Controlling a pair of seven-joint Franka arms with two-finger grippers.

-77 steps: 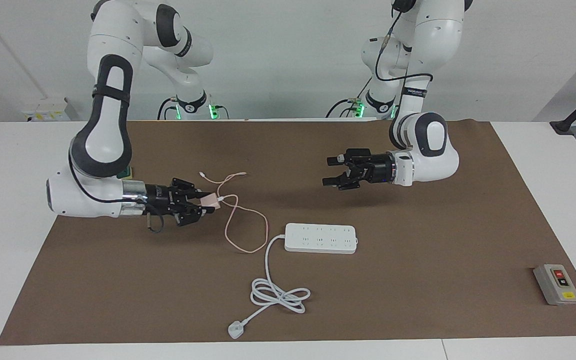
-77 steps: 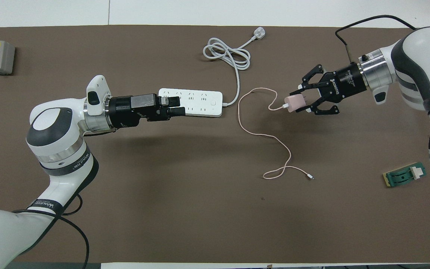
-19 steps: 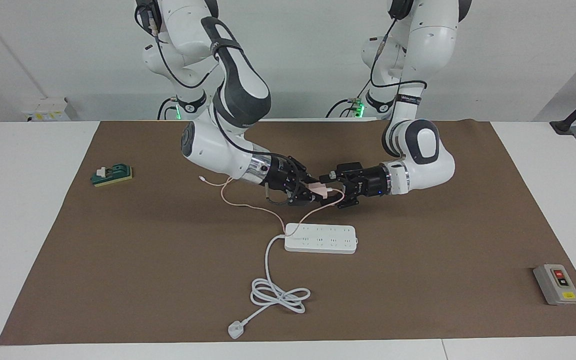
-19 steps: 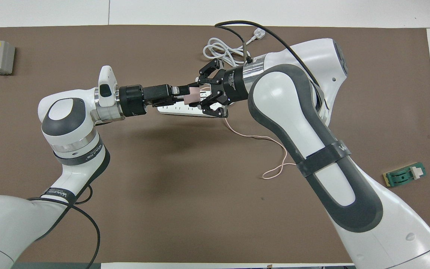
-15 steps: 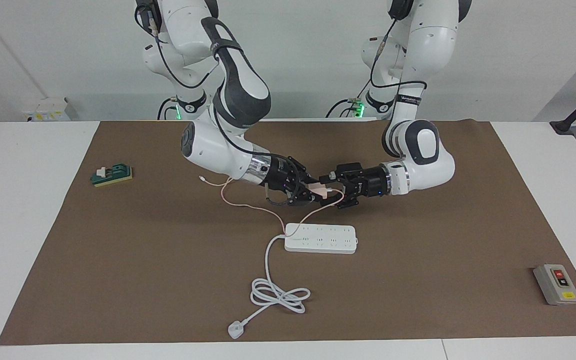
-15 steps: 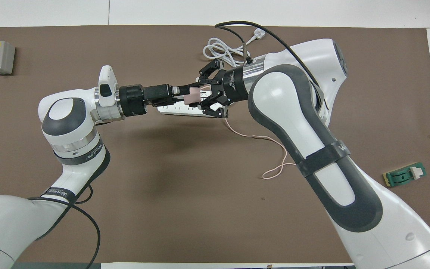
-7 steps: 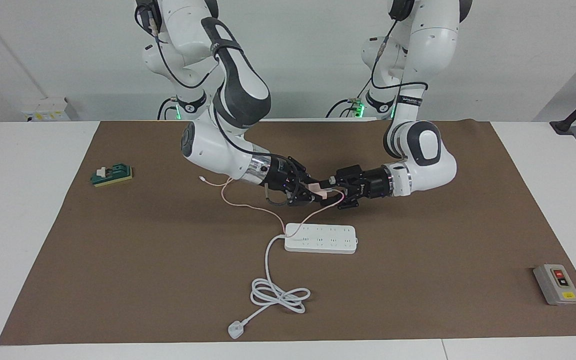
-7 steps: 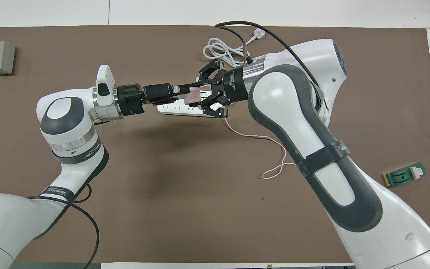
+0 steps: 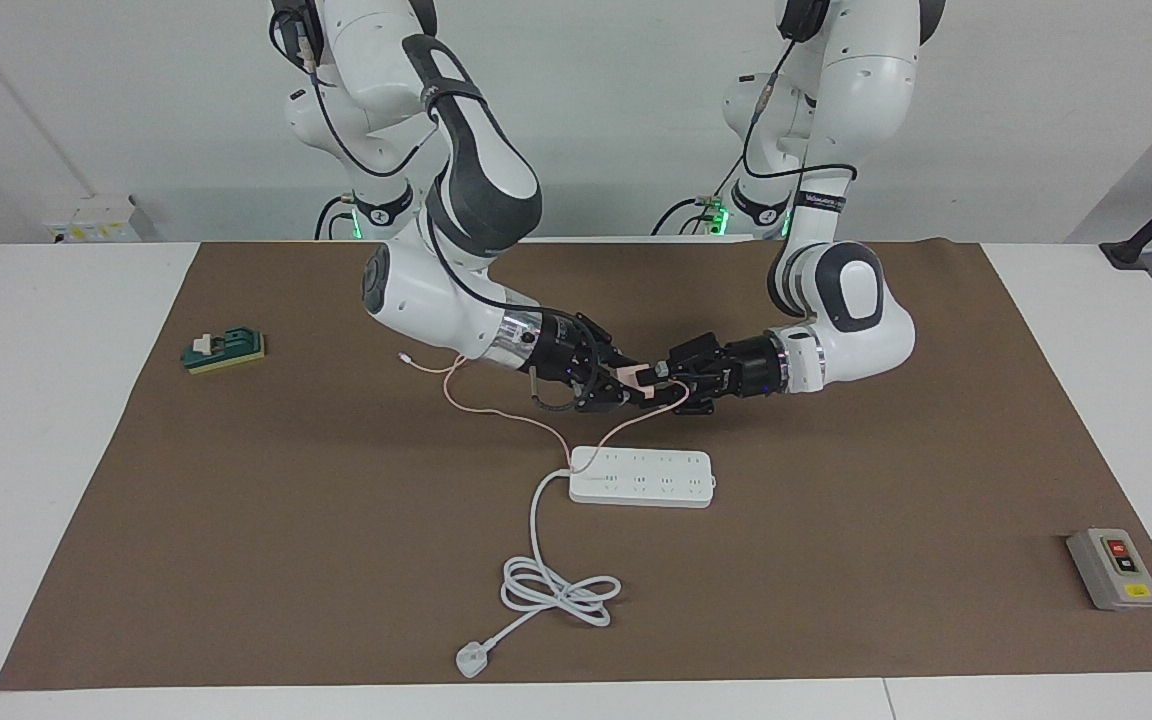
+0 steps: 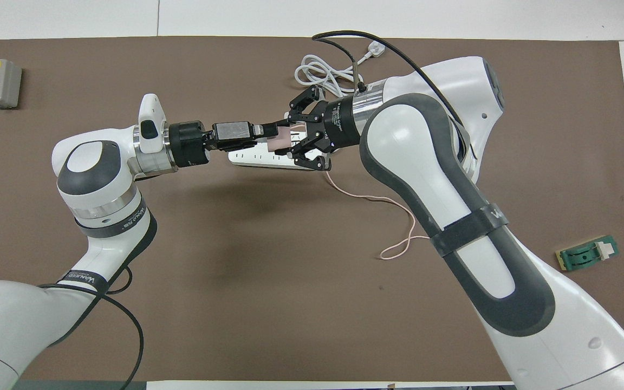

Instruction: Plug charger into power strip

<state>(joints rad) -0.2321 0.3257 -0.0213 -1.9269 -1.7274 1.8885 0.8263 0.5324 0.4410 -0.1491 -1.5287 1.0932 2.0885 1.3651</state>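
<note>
The charger (image 9: 636,378) hangs in the air between the 2 tools, over the power strip (image 9: 641,477), which lies flat with its sockets facing up. The right tool (image 9: 626,385) is pinching the charger's pink body, links splayed to either side. The left tool (image 9: 664,385) meets it head-on from the other end and is right at the cube; whether it already grips cannot be told from either view. The thin pink cable (image 9: 496,415) trails down from the charger across the corded end of the power strip and onward to the counter toward the right arm's end. This looks like a handover, 1 tool passing the charger to the other so that it can be turned prongs-down. To do it well, the left tool should grip the flat sides of the body firmly and squarely, clear of the prongs and the cable socket, before the right tool lets go. The release should be gentle, with no tugging on the cable. The slack draped over the strip could snag or drag it, so lift slowly.
</note>
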